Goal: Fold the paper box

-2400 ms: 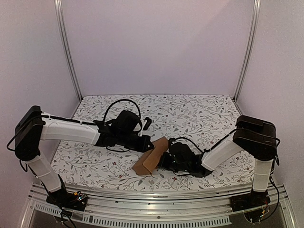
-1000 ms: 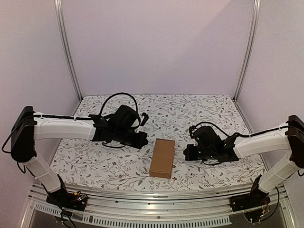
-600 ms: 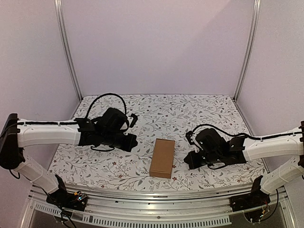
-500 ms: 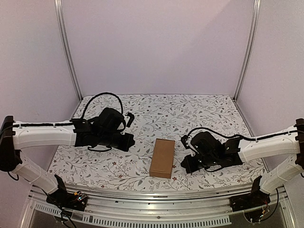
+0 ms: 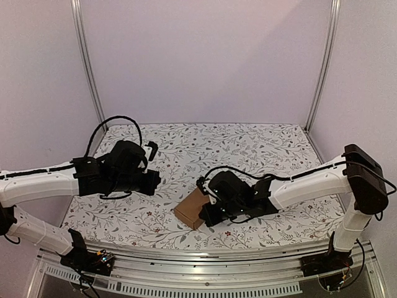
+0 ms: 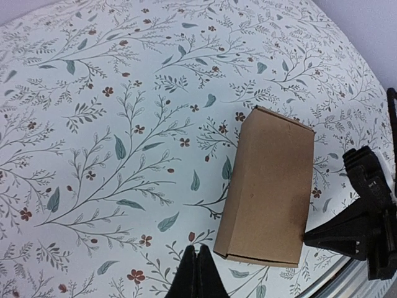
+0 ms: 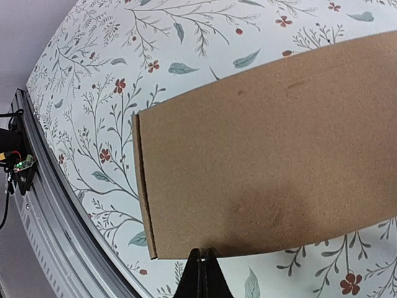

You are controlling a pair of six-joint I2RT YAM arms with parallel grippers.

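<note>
The paper box (image 5: 191, 210) is a closed plain brown cardboard box lying flat and askew on the floral table cover, near the front edge. My right gripper (image 5: 207, 218) is shut, its tips pressed against the box's right long side. In the right wrist view the box (image 7: 267, 167) fills most of the frame and the shut gripper (image 7: 201, 253) touches its near edge. My left gripper (image 5: 156, 180) is shut and empty, standing left of the box and apart from it. The left wrist view shows the box (image 6: 270, 186) right of the shut gripper (image 6: 197, 250).
A metal rail (image 5: 186, 256) runs along the table's front edge, close to the box; it also shows in the right wrist view as the rail (image 7: 43, 217). Frame posts (image 5: 90, 74) stand at the back corners. The right gripper's black fingers (image 6: 347, 233) show in the left wrist view.
My right gripper has swung left against the box, which has slid left and turned askew. My left arm has drawn back to the left.
</note>
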